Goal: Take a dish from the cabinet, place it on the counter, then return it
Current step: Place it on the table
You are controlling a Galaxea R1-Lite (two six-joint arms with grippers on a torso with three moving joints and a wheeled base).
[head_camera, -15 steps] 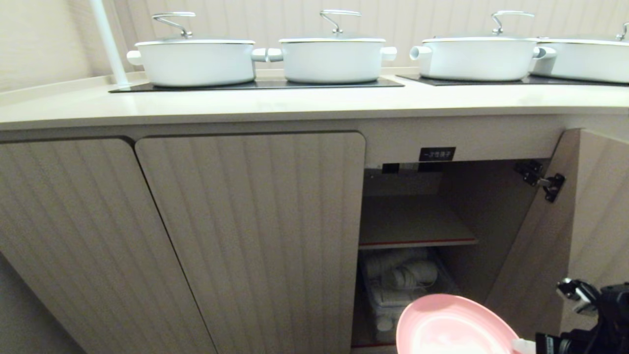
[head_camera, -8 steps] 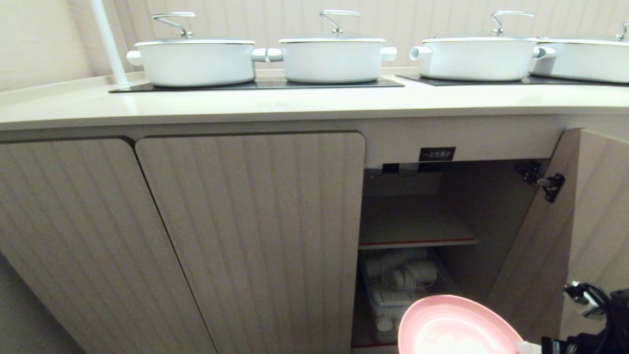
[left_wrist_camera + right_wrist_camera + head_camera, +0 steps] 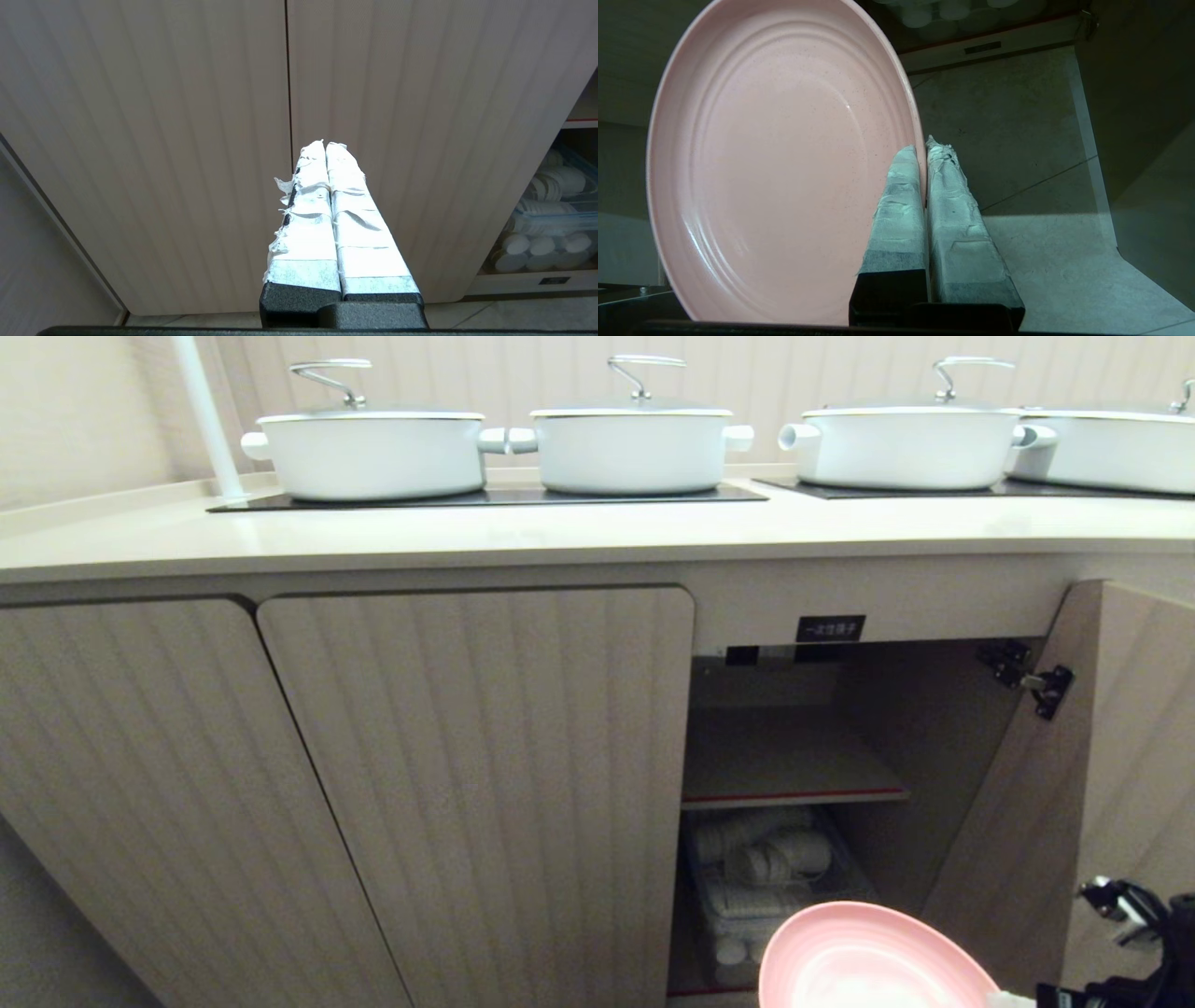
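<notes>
Nearest the robot, the pink dish (image 3: 780, 163) is held by the right gripper (image 3: 924, 147), whose taped fingers (image 3: 899, 205) are clamped on the rim at one side; the dish is carried clear of the floor, in front of the open cabinet (image 3: 794, 756), low at the bottom of the head view. The left gripper (image 3: 325, 145) is parked before the closed fluted doors (image 3: 476, 784), its fingers pressed together on nothing.

The dish is judged rigid, light and smooth, probably breakable if dropped. A one-sided pinch on a thin rim is judged liable to slip or to pivot; level carriage is advised.

Beyond the dish, the lower compartment is occupied by a clear bin of white lids (image 3: 756, 877); the inner shelf (image 3: 794, 770) above it is seen bare. The open door (image 3: 1139, 756) stands at the right, its hinge (image 3: 1027, 677) projecting inward, so room on that side is narrow. Farthest, the counter (image 3: 560, 537) offers a free front strip ahead of the white pots (image 3: 373, 453) on the hob panels (image 3: 485, 497). The overhanging counter edge must be cleared on any lift.
</notes>
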